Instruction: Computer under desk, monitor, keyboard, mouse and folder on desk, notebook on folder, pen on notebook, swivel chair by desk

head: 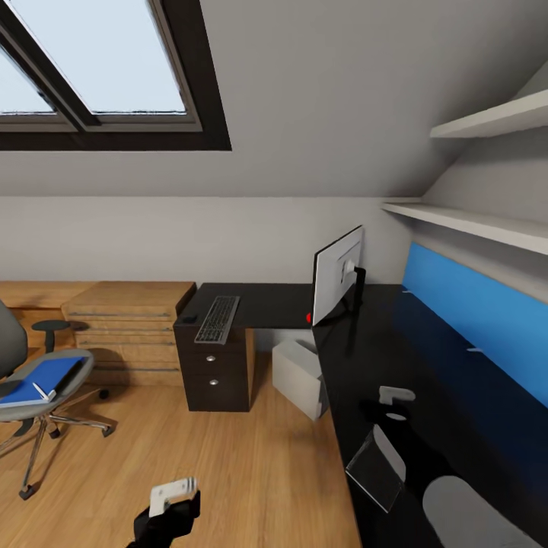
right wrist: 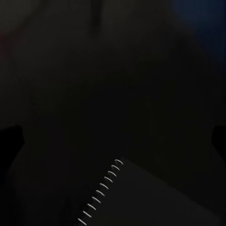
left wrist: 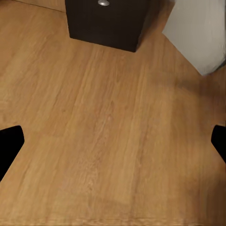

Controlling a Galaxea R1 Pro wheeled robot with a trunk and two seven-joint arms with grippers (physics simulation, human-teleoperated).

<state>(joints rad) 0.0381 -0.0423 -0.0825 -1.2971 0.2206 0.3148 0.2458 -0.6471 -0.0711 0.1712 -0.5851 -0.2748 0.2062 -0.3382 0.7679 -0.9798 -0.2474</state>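
Note:
The black L-shaped desk (head: pixel 281 304) carries the monitor (head: pixel 339 278) at its corner, with the keyboard (head: pixel 218 318) and the mouse (head: pixel 189 318) on the left wing. Under the desk stands the grey computer (head: pixel 299 377). At the left is the swivel chair (head: pixel 65 380), and on its seat lies the blue folder (head: pixel 46 377) with a thin pale pen (head: pixel 43 391) on it. The dark spiral notebook (head: pixel 377 464) (right wrist: pixel 146 200) lies on the near right wing. My left gripper (head: pixel 173 498) (left wrist: pixel 113 146) hangs open over the floor. My right gripper (right wrist: pixel 113 141) is open above the desk beside the notebook.
A light oak dresser (head: pixel 129 320) stands against the back wall left of the desk drawers (head: pixel 213 373) (left wrist: pixel 106 21). A blue panel (head: pixel 479 320) and white shelves (head: pixel 487 221) line the right wall. Oak floor (head: pixel 228 457) stretches between chair and desk.

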